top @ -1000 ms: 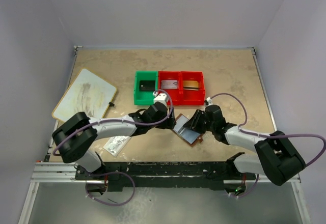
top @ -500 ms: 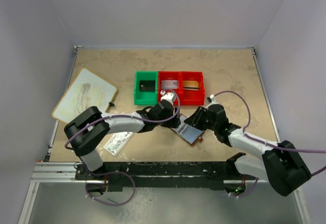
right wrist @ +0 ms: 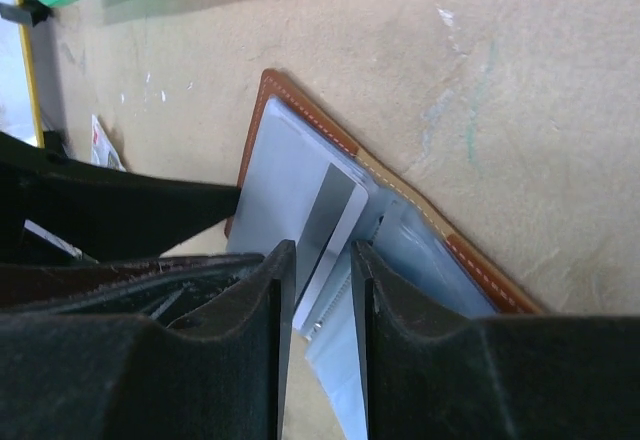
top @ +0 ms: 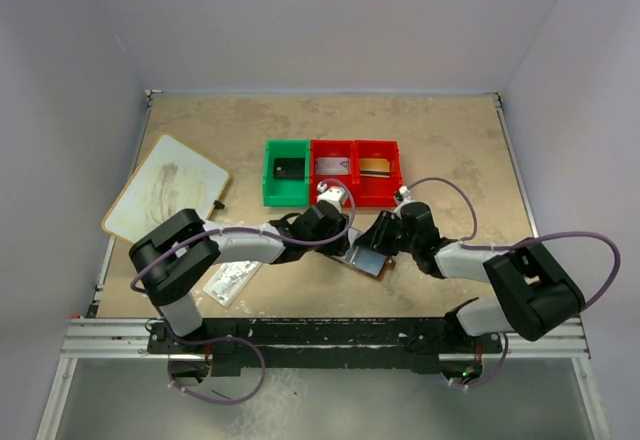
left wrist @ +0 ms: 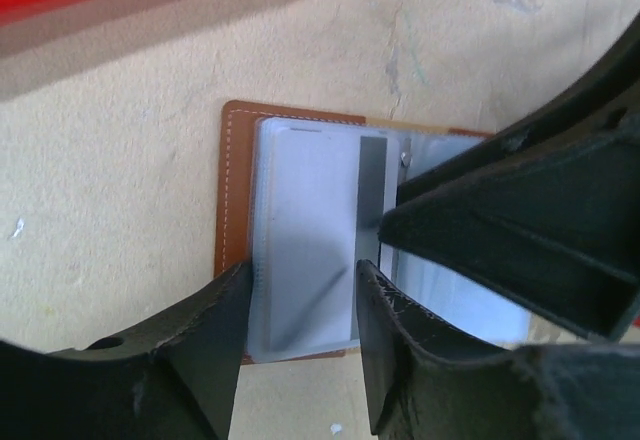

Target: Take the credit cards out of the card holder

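The brown card holder [top: 368,260] lies open on the table, its leather edge [left wrist: 234,190] framing pale clear pockets. A credit card [right wrist: 335,215] with a grey stripe sticks slantwise out of a pocket near the fold. My right gripper [right wrist: 318,280] stands narrowly open with that card running between its fingers; whether they touch it does not show. My left gripper [left wrist: 300,295] is open over the left clear pocket at the holder's near edge. In the top view the left gripper [top: 347,245] and right gripper [top: 383,237] meet over the holder from either side.
Behind the holder stand a green bin [top: 286,185] with a dark card and two red bins [top: 356,185], each with a card. A whiteboard [top: 168,188] lies at the left, and a small clear packet [top: 230,282] sits near the left arm.
The left gripper has moved right onto the holder and its jaws have narrowed. The right gripper has shifted a little back and left. The holder looks more folded up.
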